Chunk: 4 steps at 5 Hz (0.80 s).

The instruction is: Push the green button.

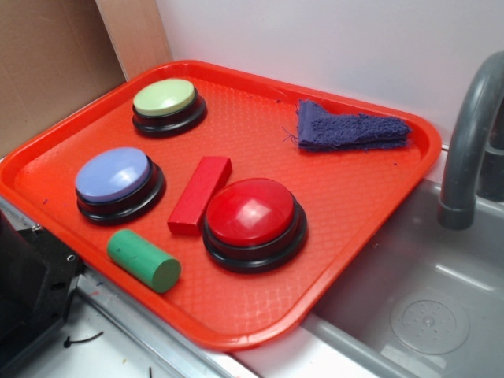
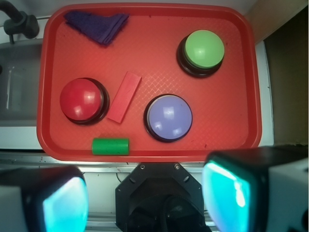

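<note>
On the red tray [image 2: 241, 96] | green button [image 2: 204, 49] sits at a far corner, untouched | blue button [image 2: 169, 117] and red button [image 2: 82, 99] nearer, red block [image 2: 124, 96] between | gripper [image 2: 145, 198] hovers above near edge, fingers spread apart

Red tray [image 1: 378, 228] on counter [image 1: 118, 354], sink-side.

End effector [image 2: 147, 200] fingertips out of frame
</note>
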Each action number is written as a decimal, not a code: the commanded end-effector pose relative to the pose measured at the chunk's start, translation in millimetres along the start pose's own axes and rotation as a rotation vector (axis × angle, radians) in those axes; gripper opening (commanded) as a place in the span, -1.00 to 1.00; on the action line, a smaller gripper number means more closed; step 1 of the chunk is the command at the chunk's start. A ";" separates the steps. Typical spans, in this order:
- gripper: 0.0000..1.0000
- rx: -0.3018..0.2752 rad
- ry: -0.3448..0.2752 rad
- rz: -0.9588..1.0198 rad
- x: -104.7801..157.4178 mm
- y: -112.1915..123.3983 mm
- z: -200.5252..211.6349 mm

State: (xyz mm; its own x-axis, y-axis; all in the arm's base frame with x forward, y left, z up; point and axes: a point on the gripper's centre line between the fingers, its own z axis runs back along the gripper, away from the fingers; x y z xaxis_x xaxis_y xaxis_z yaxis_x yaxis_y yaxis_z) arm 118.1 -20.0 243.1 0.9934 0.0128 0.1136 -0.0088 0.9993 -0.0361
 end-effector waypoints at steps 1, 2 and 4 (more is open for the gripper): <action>1.00 0.000 0.000 0.000 0.0 0.0 0.0; 1.00 0.163 -0.048 0.235 44.6 51.3 -53.6; 1.00 0.208 -0.132 0.315 138.4 129.5 -123.6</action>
State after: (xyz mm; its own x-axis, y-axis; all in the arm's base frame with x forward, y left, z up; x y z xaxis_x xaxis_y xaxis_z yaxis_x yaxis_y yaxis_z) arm 259.8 100.3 109.0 0.9310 0.3127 0.1881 -0.3361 0.9356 0.1080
